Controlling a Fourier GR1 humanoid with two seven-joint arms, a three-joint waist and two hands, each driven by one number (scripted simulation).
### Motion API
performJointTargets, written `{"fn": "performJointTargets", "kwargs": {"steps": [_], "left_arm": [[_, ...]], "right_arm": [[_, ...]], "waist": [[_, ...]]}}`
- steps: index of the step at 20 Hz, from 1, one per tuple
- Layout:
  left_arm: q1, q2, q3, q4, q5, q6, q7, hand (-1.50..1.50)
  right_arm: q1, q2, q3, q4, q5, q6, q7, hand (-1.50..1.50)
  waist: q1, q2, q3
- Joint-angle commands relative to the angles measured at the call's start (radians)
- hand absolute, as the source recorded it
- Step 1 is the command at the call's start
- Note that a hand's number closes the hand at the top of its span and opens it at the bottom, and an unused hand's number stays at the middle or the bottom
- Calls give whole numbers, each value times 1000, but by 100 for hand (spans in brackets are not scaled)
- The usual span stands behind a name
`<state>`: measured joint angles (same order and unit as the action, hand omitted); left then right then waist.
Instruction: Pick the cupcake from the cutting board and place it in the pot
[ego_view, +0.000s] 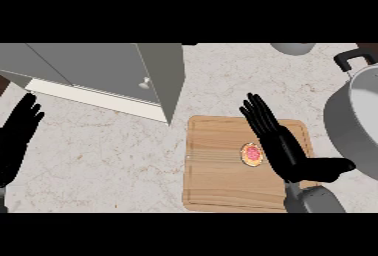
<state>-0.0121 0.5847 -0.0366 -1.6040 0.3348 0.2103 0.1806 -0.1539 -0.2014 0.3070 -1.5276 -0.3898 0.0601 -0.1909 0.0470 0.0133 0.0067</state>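
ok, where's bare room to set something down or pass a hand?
Bare counter between the left hand and the cutting board; the board's left half is free too. Crowded on the right: right hand over the board beside the cupcake, pot close by.

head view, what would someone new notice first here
The wooden cutting board at lower centre draws the eye, with the small pink-topped cupcake sitting on it. The black right hand lies open over the board just right of the cupcake, fingers straight, not holding it. The big grey pot fills the right edge, and the left hand rests open at the far left.
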Motion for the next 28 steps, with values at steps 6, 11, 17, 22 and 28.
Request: {"fn": "performJointTargets", "kwargs": {"steps": [6,11,17,22,28], "left_arm": [[-121,-72,42,-47,-14,92,-43,0],[-129,-123,-12,-58,-6,79,-15,0],[-206,-176,-11,5,-56,76,16,0],[-126,-188,-2,-3,-76,81,-60,0],[-170,-197,-30,-49,-83,99,3,0]], "right_arm": [[-73,-233,-330,114,120,-184,-56,150],[14,-195,-269,242,391,-424,-207,-150],[56,-238,-288,62,400,-344,-215,-150],[119,-368,-191,-179,462,-243,83,-150],[-10,-510,-57,-219,510,-22,422,-150]], "waist": [[-83,-11,-6],[-54,-10,-5],[-55,-14,-7],[-60,-17,-10],[-39,-14,-11]]}}
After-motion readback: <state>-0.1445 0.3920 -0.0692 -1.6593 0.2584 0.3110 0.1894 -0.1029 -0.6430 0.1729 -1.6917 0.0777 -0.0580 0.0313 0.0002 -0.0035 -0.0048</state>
